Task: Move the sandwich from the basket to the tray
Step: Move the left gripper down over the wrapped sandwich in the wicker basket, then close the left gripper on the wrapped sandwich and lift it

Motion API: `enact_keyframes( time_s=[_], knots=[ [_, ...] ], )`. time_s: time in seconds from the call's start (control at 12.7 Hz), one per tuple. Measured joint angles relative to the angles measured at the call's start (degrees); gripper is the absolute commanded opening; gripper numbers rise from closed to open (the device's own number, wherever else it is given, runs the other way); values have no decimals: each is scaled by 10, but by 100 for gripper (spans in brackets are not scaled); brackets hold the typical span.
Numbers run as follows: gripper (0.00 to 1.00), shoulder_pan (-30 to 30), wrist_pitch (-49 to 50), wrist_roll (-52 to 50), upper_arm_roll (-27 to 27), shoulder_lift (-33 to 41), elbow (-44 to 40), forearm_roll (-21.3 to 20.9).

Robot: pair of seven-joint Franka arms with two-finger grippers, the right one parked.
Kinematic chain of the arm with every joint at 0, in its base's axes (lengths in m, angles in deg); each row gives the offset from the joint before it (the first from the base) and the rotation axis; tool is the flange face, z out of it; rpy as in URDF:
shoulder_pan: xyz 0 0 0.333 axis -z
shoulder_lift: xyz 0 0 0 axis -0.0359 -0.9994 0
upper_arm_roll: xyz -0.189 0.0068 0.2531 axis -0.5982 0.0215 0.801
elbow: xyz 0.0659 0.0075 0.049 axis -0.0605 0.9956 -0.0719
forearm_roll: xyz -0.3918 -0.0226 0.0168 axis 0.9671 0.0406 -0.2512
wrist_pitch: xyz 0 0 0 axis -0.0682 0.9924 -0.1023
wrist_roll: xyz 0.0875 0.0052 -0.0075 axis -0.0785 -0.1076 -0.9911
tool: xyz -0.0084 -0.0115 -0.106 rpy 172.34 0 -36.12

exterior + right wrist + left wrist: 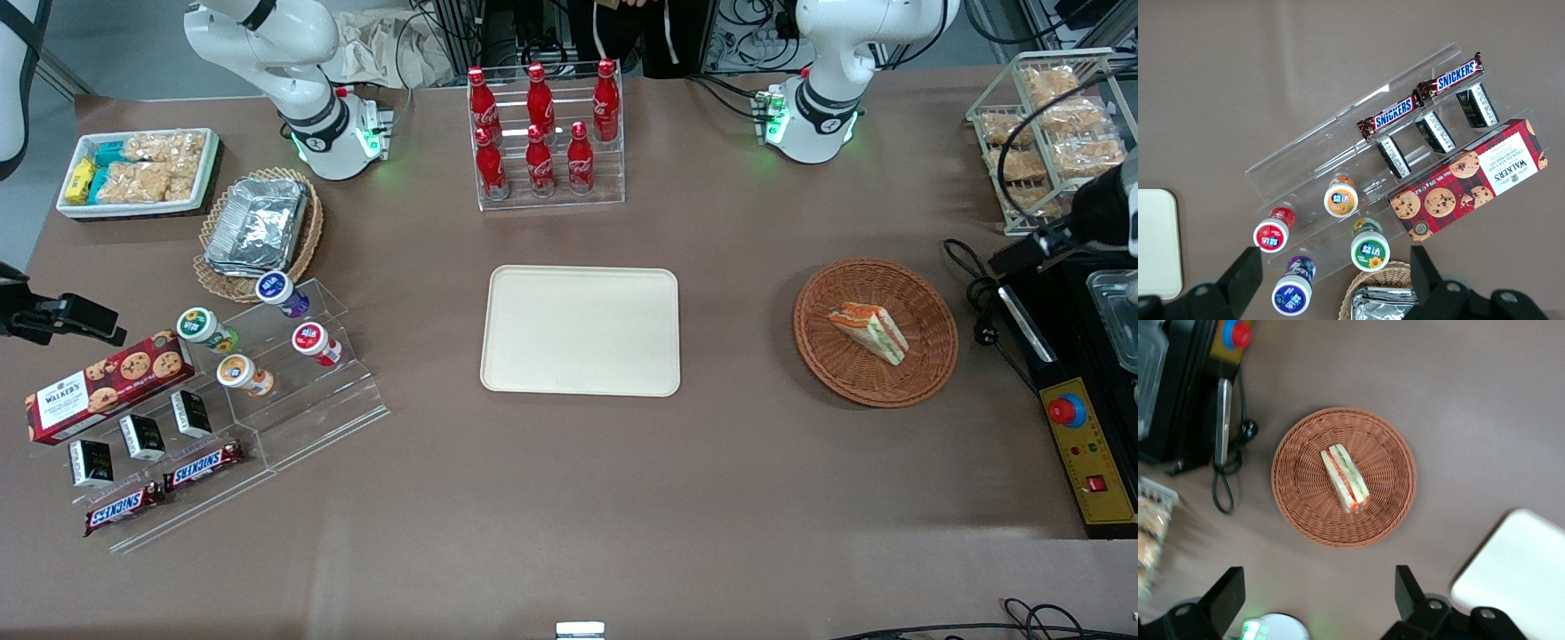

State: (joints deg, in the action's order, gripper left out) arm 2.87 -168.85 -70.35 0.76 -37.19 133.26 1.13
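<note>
The sandwich (869, 332), a white bread wedge with orange-red and green filling, lies on its side in the round reddish-brown wicker basket (925, 373) toward the working arm's end of the table. The cream-beige tray (580, 331) lies bare at mid-table, beside the basket. My left gripper (1031, 249) hangs high above the table beside the basket, open and holding nothing. The left wrist view looks down on the sandwich (1345, 479), the basket (1291, 500) and a corner of the tray (1518, 573), with the gripper (1317, 597) well above them and its fingers spread wide.
A black control box with a red stop button (1080, 444) and a looped black cable (978, 302) lie close beside the basket. A wire rack of snack packets (1053, 133) stands farther from the camera. A clear rack of red cola bottles (544, 133) stands farther back than the tray.
</note>
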Motion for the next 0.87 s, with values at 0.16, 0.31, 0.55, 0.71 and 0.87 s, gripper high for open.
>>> enact_keyframes(
  time_s=[0.16, 0.31, 0.55, 0.71, 0.87],
  knots=[
    [100, 0, -52, -121, -9, -1, 44, 0],
    [100, 1, -100, -197, -27, -2, 99, -1],
    [100, 1, -233, -254, -31, 5, 222, -2],
    [100, 0, -332, -282, -29, 4, 306, -1],
    [100, 0, -372, -299, -29, -2, 345, -1]
  ],
)
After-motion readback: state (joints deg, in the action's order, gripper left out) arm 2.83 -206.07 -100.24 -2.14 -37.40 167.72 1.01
